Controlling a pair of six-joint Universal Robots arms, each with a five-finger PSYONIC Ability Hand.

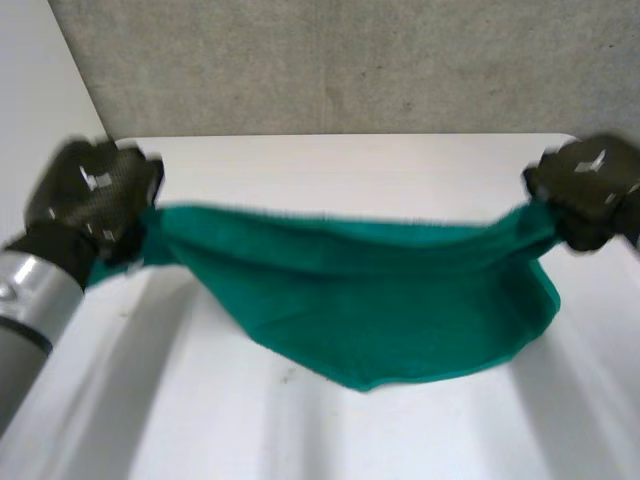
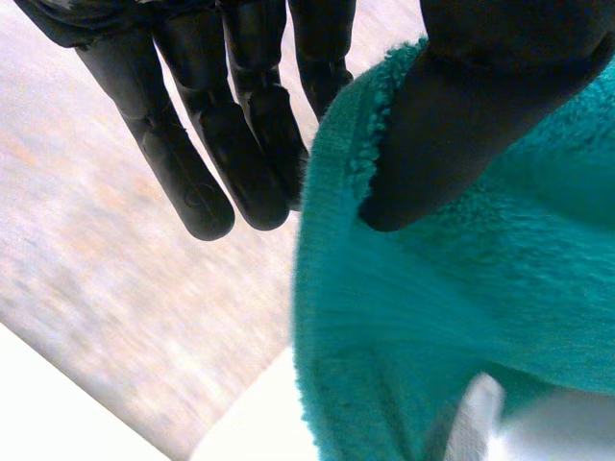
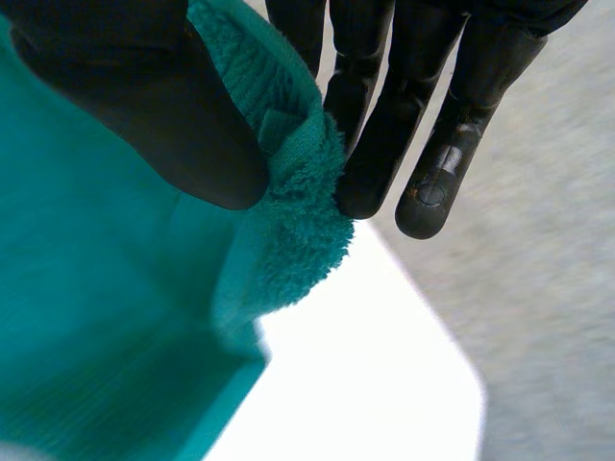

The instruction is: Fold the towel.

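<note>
Left hand [image 1: 92,200]: thumb pinches towel [image 1: 390,300] corner against straight fingers [image 2: 259,144]. Towel hangs stretched between my two hands, middle sagging over desk [image 1: 300,160]. I judge the spread is for an even fold. Right hand [image 1: 592,190]: same pinch, opposite corner.

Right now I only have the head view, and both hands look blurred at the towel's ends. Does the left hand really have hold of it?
Observer: Yes. In its wrist view the left hand pinches the towel at its hemmed edge, thumb pressing the cloth against straight fingers.
Operator: And the right one?
Observer: The right hand pinches a bunched corner between thumb and fingers. The fluffy tip of that corner pokes out past the thumb.
</note>
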